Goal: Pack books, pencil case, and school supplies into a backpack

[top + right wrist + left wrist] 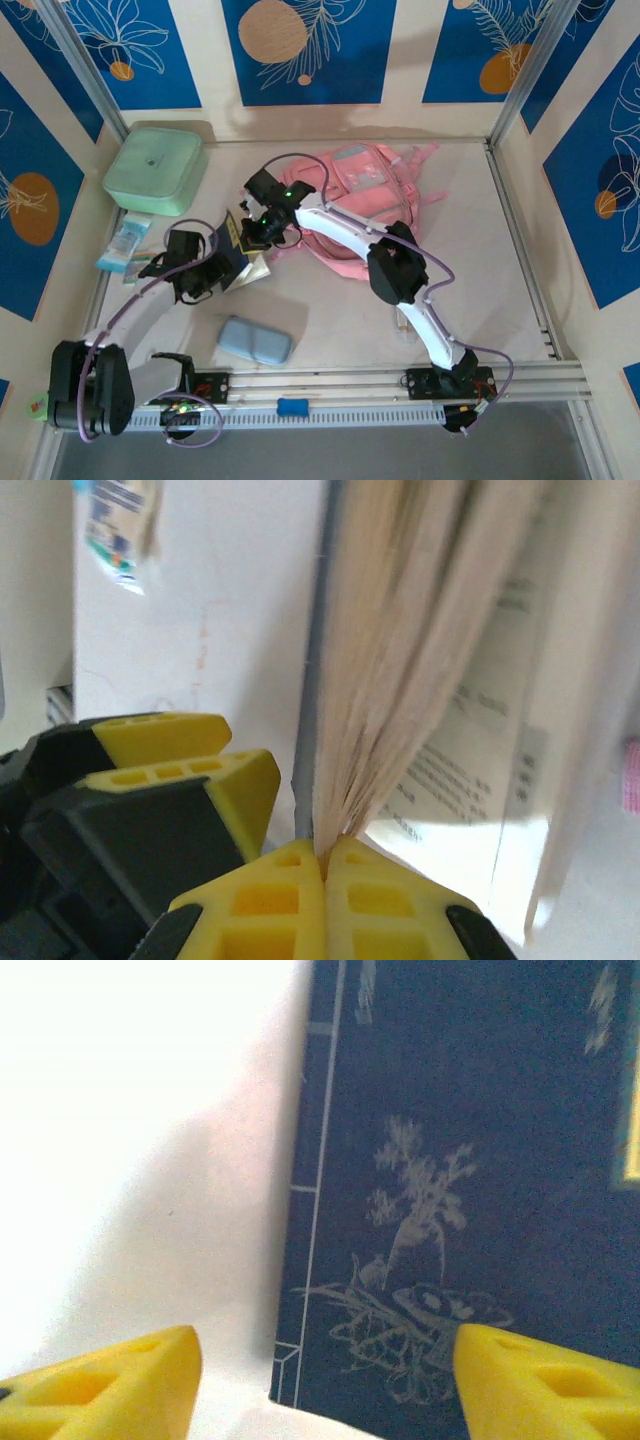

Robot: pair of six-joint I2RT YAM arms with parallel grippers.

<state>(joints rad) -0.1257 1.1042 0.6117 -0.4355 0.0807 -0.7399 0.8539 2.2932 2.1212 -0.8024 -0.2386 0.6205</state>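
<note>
While the right gripper (pixel 322 865) pinches pages of a navy booklet (pixel 480 1160), print unreadably blurred, the left gripper (pixel 325 1360) gapes empty at its eight o'clock.

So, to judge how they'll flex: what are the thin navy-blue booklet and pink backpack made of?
The navy-blue booklet looks like paper: matte cover, pale printed drawing, pages fanning out. The pink backpack seems soft matte fabric, slumped and creased.

Navy booklet (pixel 460 1160) cut off at top and right (label (pixel 632 1140) barely showing), fanned pages (pixel 420 630) blurred, packet (pixel 115 525) blurred too
</note>
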